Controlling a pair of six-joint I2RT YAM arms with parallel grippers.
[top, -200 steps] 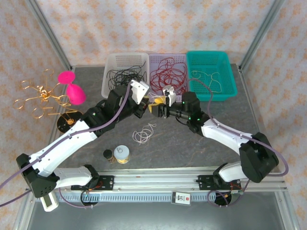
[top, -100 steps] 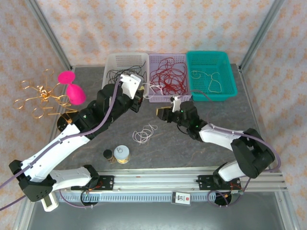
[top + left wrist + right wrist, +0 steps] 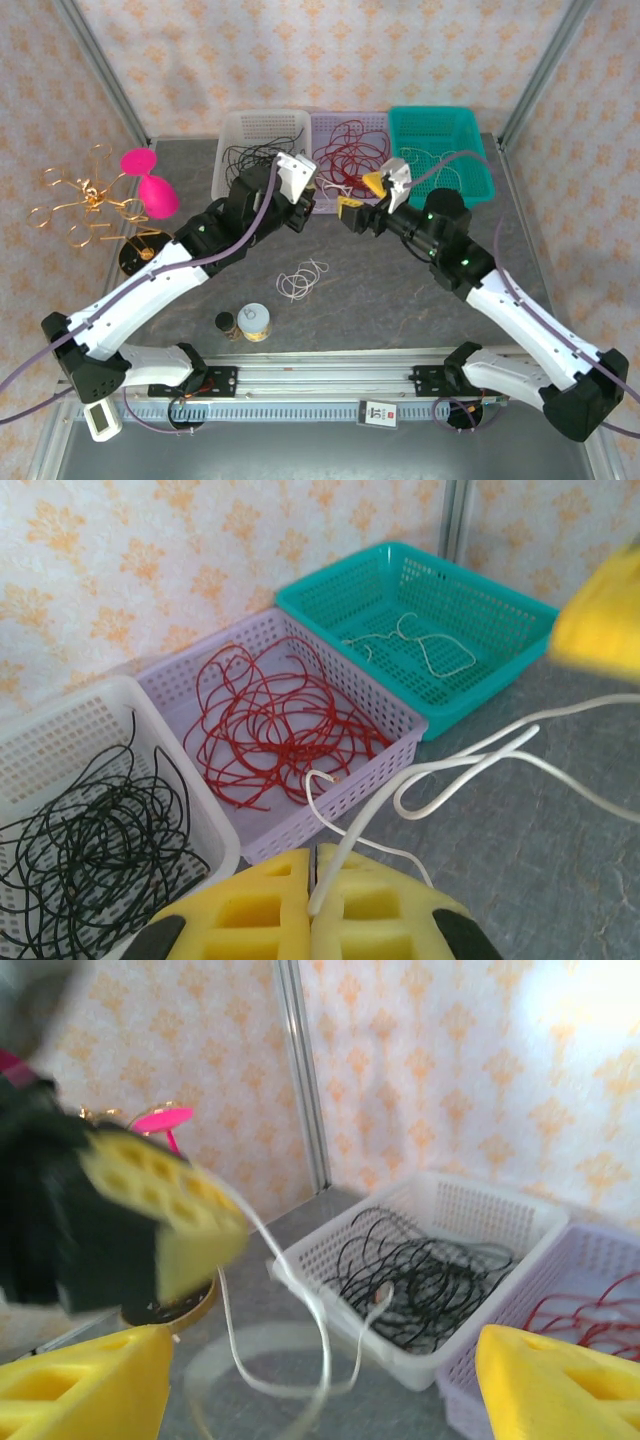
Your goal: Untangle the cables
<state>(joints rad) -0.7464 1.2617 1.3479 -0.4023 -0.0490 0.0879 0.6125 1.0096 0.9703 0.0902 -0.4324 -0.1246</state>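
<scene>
Grey table (image 3: 400, 300) — left arm (image 3: 160, 285) stretched forward, its gripper (image 3: 312, 875) pinching off-white cable (image 3: 450, 765).

Both arms are white and black. The left arm (image 3: 150, 290) and right arm (image 3: 520, 315) stretch forward and lean inward, so the wrists nearly meet mid-table. The left gripper (image 3: 312, 905), with yellow foam pads, is pinched tight on a thin off-white cable (image 3: 450, 765). The right gripper (image 3: 320, 1380) has the same pads, fingers spread wide, facing the left one.

An off-white cable (image 3: 350, 842) is pinched in the left gripper's (image 3: 312, 865) closed jaws and loops away rightward. Ahead of them lie tangled red cables (image 3: 270, 730), coiled black cables (image 3: 90, 850) to the left, and another off-white strand (image 3: 425, 650) farther right.
</scene>
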